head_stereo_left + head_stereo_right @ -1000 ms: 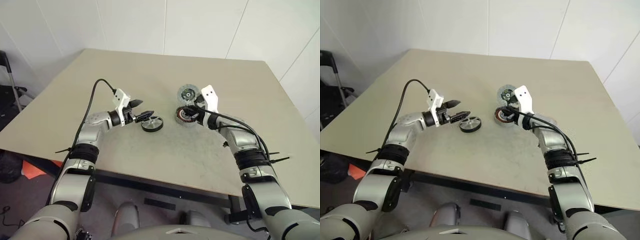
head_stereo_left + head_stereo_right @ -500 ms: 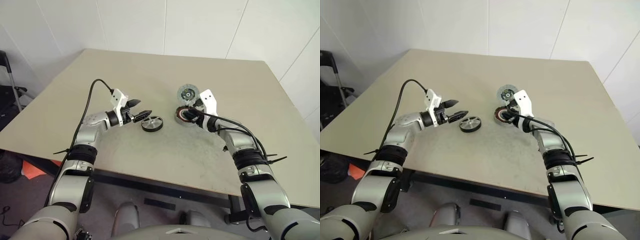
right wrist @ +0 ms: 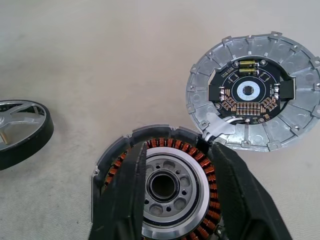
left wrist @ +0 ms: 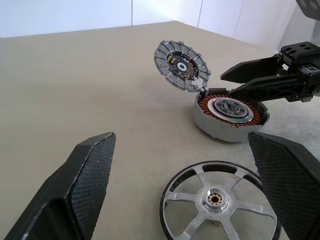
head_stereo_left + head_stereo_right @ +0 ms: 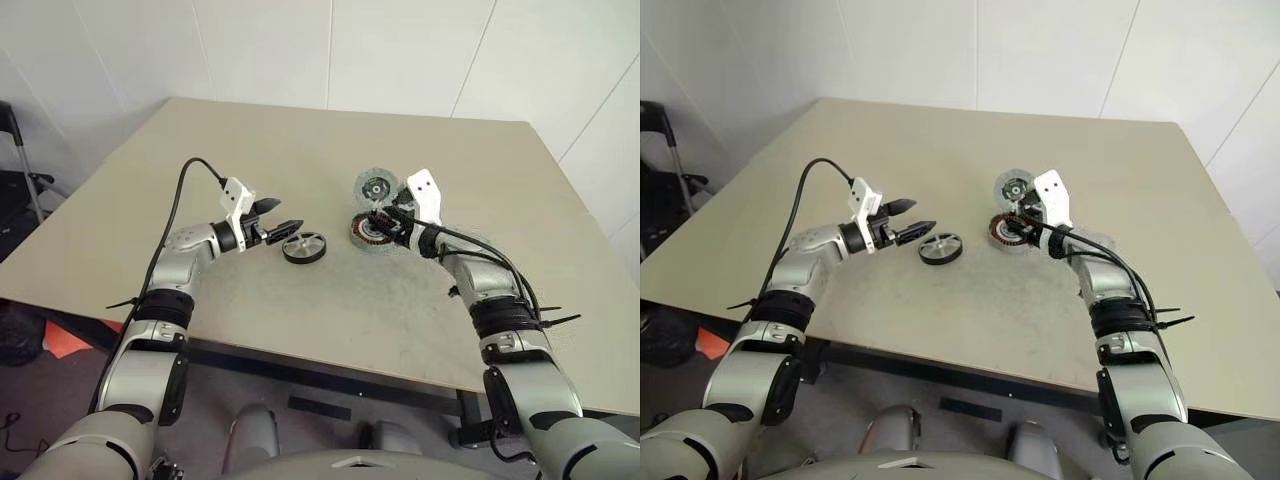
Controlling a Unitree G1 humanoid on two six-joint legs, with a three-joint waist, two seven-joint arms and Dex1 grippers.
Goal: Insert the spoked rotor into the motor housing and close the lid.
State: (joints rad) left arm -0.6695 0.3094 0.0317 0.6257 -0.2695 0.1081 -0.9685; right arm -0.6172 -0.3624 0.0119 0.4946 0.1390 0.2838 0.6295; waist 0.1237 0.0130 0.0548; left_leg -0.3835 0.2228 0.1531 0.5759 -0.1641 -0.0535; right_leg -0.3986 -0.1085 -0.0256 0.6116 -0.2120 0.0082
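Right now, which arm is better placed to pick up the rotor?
Left. Its hand is open right beside the spoked rotor, which lies flat on the table between its fingers in the wrist view. The right hand is over the motor housing.

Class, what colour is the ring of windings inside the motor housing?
Copper-orange, circling a silvery core in the motor housing; it shows best in the right wrist view.

You look down from the head pair over the whole table; each wrist camera sits low and close, and both share the motor housing and open lid.
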